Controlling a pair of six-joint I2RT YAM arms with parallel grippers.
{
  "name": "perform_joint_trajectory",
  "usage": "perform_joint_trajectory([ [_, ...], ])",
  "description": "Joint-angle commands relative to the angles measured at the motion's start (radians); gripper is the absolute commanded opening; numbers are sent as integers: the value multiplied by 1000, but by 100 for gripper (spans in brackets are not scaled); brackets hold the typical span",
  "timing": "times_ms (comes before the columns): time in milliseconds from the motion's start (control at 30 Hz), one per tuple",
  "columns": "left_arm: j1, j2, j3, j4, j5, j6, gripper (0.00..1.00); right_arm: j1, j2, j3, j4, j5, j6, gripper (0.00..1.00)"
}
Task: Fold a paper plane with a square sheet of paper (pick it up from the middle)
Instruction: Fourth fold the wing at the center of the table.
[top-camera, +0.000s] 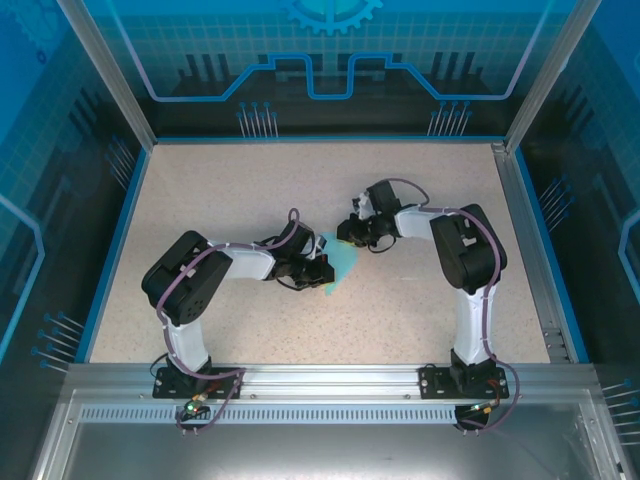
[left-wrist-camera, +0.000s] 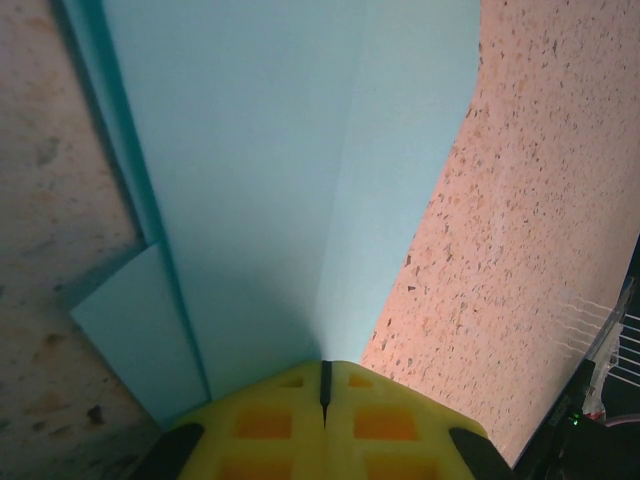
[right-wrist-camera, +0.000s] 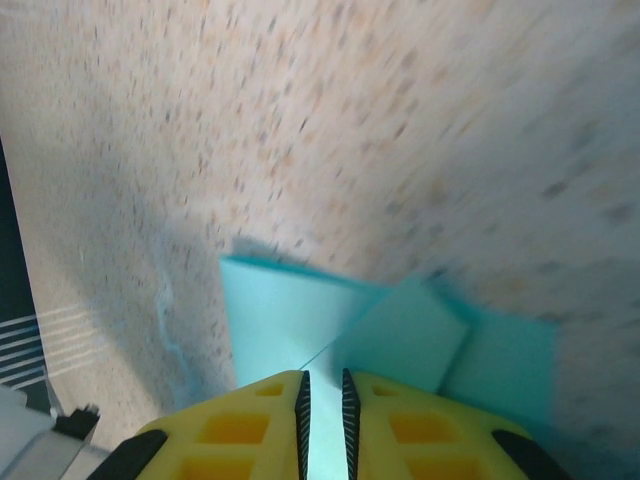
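Note:
The light-turquoise sheet of paper (top-camera: 340, 264) lies partly folded at mid-table, between the two arms. In the left wrist view the paper (left-wrist-camera: 270, 180) spreads away from my left gripper (left-wrist-camera: 325, 366). A centre crease runs straight into its closed jaws, and a small flap sticks out at the lower left. From above, the left gripper (top-camera: 317, 268) is at the paper's left edge. My right gripper (top-camera: 352, 240) is at the paper's far end. Its jaws (right-wrist-camera: 323, 380) stand a narrow gap apart over overlapping folded layers of the paper (right-wrist-camera: 290, 310), which shows in the gap.
The speckled beige tabletop (top-camera: 230, 190) has free room on all sides of the paper. Blue rails and a metal frame (top-camera: 520, 210) border it, and the arm bases (top-camera: 200, 378) sit on the near rail.

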Motion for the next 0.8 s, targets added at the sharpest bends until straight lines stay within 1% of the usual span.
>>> perform_joint_trajectory([
  [0, -25, 96, -62, -207, -84, 37, 0, -59, 49, 46, -26, 62, -17, 20],
  [67, -26, 96, -66, -203, -84, 35, 0, -74, 61, 60, -23, 41, -9, 20],
  [167, -26, 96, -67, -203, -85, 35, 0, -82, 71, 90, -52, 50, -12, 20],
  [433, -25, 96, -64, -209, -83, 40, 0, -93, 67, 131, -90, 26, -23, 21],
  [633, -25, 99, -65, -203, -82, 39, 0, -106, 101, 189, -148, 12, -45, 21],
  [767, -25, 100, -63, -203, -80, 36, 0, -105, 59, 166, -136, 2, -51, 21],
])
